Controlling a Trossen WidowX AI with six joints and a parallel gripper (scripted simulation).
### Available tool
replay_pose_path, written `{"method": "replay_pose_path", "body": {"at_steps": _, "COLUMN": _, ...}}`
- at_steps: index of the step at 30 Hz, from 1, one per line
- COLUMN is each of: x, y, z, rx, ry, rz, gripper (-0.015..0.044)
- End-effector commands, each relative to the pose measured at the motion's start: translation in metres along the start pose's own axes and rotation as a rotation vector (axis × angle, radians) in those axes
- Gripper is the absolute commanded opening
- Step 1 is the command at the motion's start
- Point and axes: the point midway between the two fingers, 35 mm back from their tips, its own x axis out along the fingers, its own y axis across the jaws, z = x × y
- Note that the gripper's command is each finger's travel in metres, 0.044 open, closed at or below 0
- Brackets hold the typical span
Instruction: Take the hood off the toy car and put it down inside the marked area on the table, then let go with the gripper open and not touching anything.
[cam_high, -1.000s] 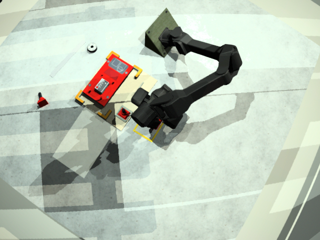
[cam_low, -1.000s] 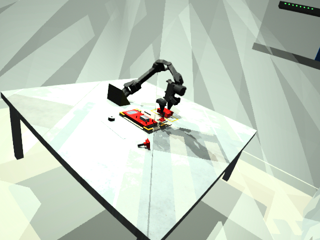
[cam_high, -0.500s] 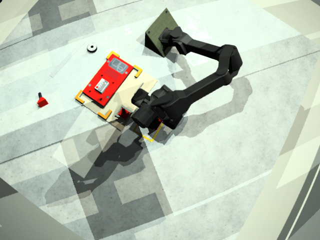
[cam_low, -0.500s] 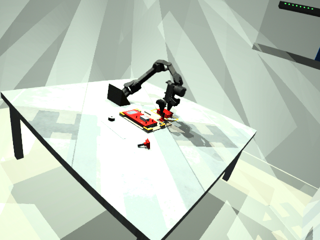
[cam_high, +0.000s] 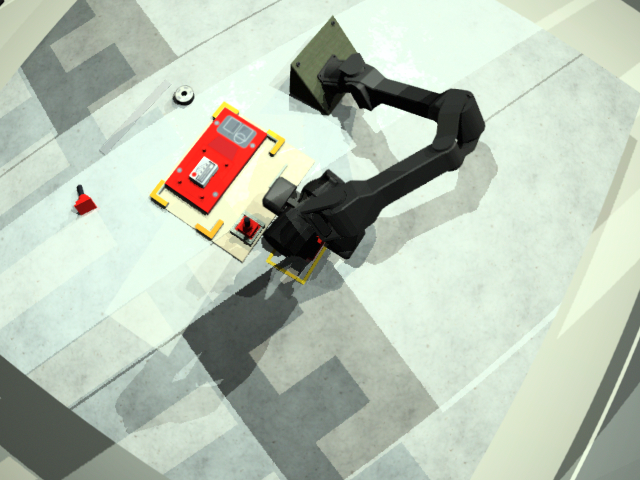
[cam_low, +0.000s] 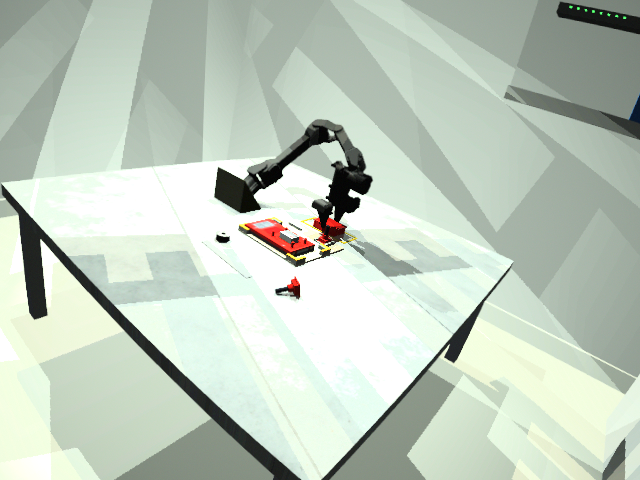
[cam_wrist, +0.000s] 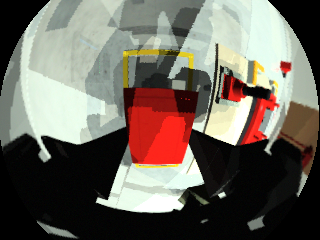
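Red hood (cam_wrist: 158, 135) is gripped in the jaws, low over the yellow-outlined marked area (cam_wrist: 159, 55) on the worktop (cam_low: 155, 217). Wrist view shows this; in top view the arm (cam_high: 392, 175) hides the hood.

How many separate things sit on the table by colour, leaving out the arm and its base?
Red: 4 (car body, hood in the gripper, pegged block on the board, loose pegged block)
Yellow: 5 (4 corner brackets, 1 marked outline)
Grey: 1 (ring)
Beige: 1 (board)
Total: 11
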Motion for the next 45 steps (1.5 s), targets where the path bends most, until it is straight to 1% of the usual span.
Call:
{"method": "replay_pose_path", "body": {"at_steps": 1, "x": 0.000, "y": 0.000, "z": 0.000, "rx": -0.001, "ry": 0.000, "rz": 0.000, "gripper": 0.0341}}
{"method": "replay_pose_path", "body": {"at_steps": 5, "x": -0.002, "y": 0.000, "z": 0.000, "rx": -0.001, "ry": 0.000, "rz": 0.000, "gripper": 0.0440}}
{"method": "replay_pose_path", "body": {"at_steps": 8, "x": -0.018, "y": -0.001, "z": 0.002, "rx": 0.000, "ry": -0.001, "rz": -0.002, "gripper": 0.0440}}
{"method": "replay_pose_path", "body": {"at_steps": 12, "x": -0.058, "y": -0.002, "z": 0.001, "rx": 0.001, "ry": -0.002, "rz": 0.002, "gripper": 0.0440}}
{"method": "replay_pose_path", "body": {"at_steps": 14, "x": -0.071, "y": -0.002, "z": 0.000, "rx": 0.002, "ry": -0.003, "rz": 0.005, "gripper": 0.0440}}
{"method": "replay_pose_path", "body": {"at_steps": 45, "x": -0.073, "y": -0.002, "z": 0.000, "rx": 0.002, "ry": -0.003, "rz": 0.006, "gripper": 0.0440}}
